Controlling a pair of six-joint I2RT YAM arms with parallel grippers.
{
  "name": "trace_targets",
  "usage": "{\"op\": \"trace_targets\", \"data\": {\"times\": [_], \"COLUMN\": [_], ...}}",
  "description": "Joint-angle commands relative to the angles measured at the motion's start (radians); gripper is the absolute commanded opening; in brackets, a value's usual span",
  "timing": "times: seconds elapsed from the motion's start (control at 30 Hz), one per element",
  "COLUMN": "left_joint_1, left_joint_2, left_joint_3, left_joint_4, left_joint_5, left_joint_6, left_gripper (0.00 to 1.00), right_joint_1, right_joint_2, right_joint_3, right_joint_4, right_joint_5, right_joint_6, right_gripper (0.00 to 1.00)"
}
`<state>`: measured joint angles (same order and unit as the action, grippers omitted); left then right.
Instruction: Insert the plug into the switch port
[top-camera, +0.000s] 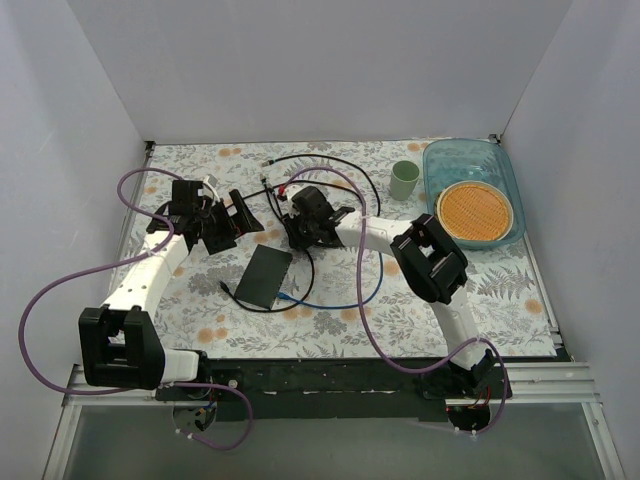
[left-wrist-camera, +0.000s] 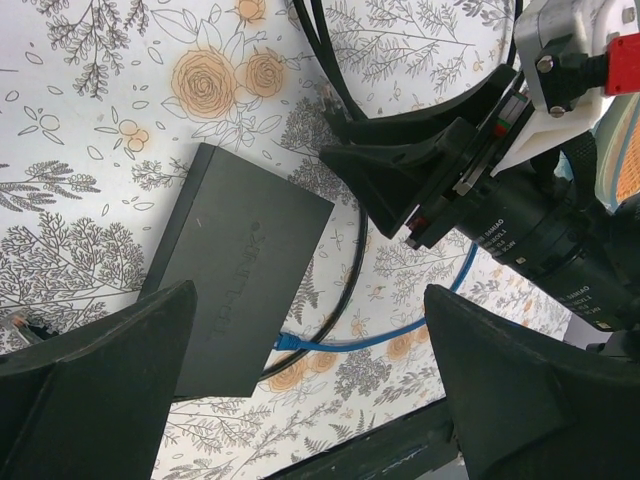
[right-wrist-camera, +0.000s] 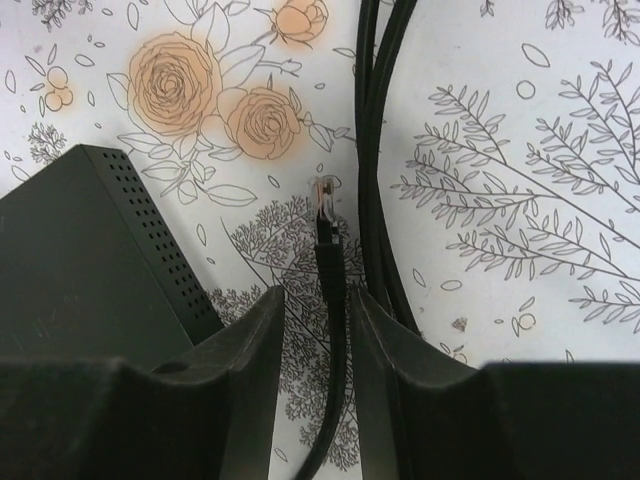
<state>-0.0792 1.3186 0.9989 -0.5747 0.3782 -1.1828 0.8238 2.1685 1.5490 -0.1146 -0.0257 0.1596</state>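
The dark grey switch (top-camera: 265, 277) lies flat on the floral table, with a blue cable's plug (left-wrist-camera: 285, 342) at its right edge. Its row of ports faces right and is hidden. A black cable ends in a clear plug (right-wrist-camera: 323, 195) lying just right of the switch (right-wrist-camera: 80, 260). My right gripper (right-wrist-camera: 318, 295) is low over the table. Its jaws straddle the black cable behind the plug, and a narrow gap shows on the left side. It also shows in the top view (top-camera: 300, 232). My left gripper (left-wrist-camera: 308, 300) is wide open and empty above the switch (left-wrist-camera: 235, 270), and also shows in the top view (top-camera: 232, 222).
A green cup (top-camera: 405, 180) and a teal tray (top-camera: 480, 160) holding an orange disc (top-camera: 475, 213) stand at the back right. Black cable loops (top-camera: 340, 175) and a blue cable (top-camera: 330, 305) lie around the switch. White walls enclose the table.
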Motion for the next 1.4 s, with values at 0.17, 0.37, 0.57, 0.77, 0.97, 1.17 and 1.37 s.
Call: {"op": "trace_targets", "data": {"times": [0.17,0.37,0.57,0.77,0.97,1.17,1.37], "left_joint_1": [0.004,0.004,0.004,0.006,0.006,0.006,0.004], "left_joint_2": [-0.051,-0.064,-0.071,-0.076,-0.076,-0.09,-0.094], "left_joint_3": [-0.025,-0.031,-0.048,-0.063,-0.062,-0.066,-0.077], "left_joint_4": [-0.008,-0.016,-0.01,0.006,0.007,0.009,0.03], "left_joint_5": [-0.002,-0.009,-0.012,0.001,-0.001,0.002,0.027], "left_joint_6": [0.011,0.009,0.006,-0.005,-0.009,-0.014,-0.018], "left_gripper": [0.98,0.98,0.98,0.98,0.98,0.98,0.98], "right_joint_1": [0.057,0.066,0.031,-0.015,-0.017,-0.017,-0.017], "right_joint_2": [0.109,0.05,-0.238,-0.56,-0.764,-0.941,-1.009], "right_joint_3": [0.092,0.102,-0.019,-0.101,-0.122,-0.196,-0.233], "right_joint_4": [0.024,-0.028,-0.016,0.013,0.082,0.222,0.299], "right_joint_5": [0.124,0.265,0.427,0.553,0.703,0.791,0.739], "right_joint_6": [-0.017,-0.04,-0.095,-0.156,-0.272,-0.399,-0.496], "right_gripper": [0.16,0.01,0.01,0.01,0.01,0.01,0.01]}}
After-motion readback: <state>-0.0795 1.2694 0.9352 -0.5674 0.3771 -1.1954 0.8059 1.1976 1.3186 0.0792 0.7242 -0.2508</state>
